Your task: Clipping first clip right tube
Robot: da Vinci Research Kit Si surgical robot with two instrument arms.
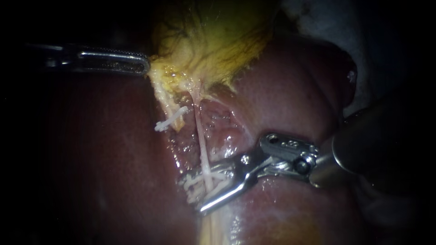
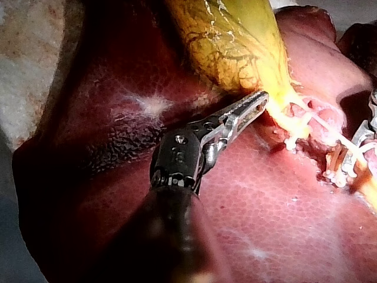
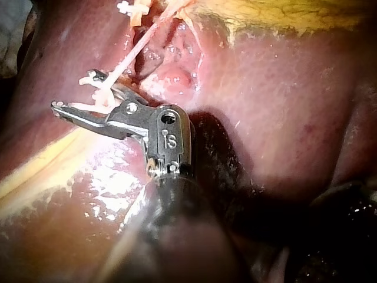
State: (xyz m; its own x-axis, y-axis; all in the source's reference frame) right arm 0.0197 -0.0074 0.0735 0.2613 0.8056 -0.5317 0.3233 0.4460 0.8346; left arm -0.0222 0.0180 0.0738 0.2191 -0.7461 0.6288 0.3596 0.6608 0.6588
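The yellow gallbladder (image 1: 213,41) lies on the dark red liver (image 1: 290,100). My left instrument (image 1: 143,63) comes in from the left, its jaws shut on the gallbladder's lower end; the left wrist view shows the same hold (image 2: 259,100). Two pale tubes run down from there. The left tube carries a white clip (image 1: 170,121). The thin right tube (image 1: 201,140) passes between the jaws of my right instrument (image 1: 193,195), which hold a white clip (image 1: 200,180) around it. In the right wrist view these jaws (image 3: 75,91) straddle the tube (image 3: 132,56).
Raw, glistening liver bed (image 1: 222,131) lies beside the right tube. Pale yellow tissue (image 1: 213,227) continues below the right instrument's jaws. A pale cloth (image 1: 318,18) shows at the upper right, behind the liver's edge.
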